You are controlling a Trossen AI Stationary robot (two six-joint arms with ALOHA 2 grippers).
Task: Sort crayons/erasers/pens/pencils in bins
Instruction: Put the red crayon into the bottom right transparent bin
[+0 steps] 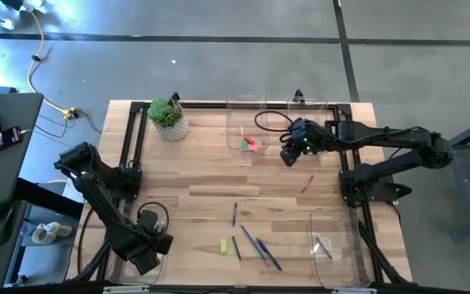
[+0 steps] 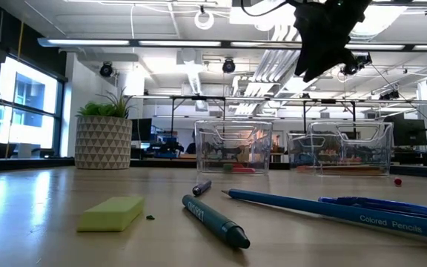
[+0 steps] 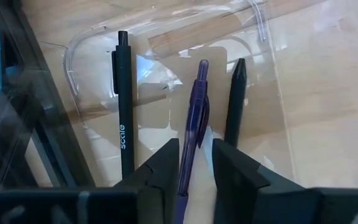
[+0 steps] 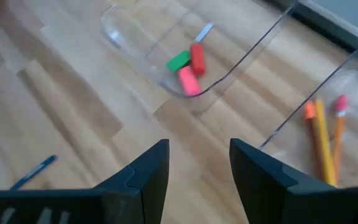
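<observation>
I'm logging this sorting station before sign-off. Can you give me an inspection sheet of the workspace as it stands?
Surface: wooden table, loose pens and coloured pencils near its front.
Job's things: erasers in one bin; pencils in the next bin; yellow-green eraser loose on the table.
Clutter: potted plant.
Grippers: left gripper over the pen bin, purple pen between its parted fingers; right gripper open, empty, above the table.
Cables: yellow cable on floor.
Surroundings: open workshop room.

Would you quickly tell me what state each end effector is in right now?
Left end effector: partly open over a clear plastic bin, a purple pen between its fingers; grip cannot be told.
Right end effector: open, empty.
</observation>
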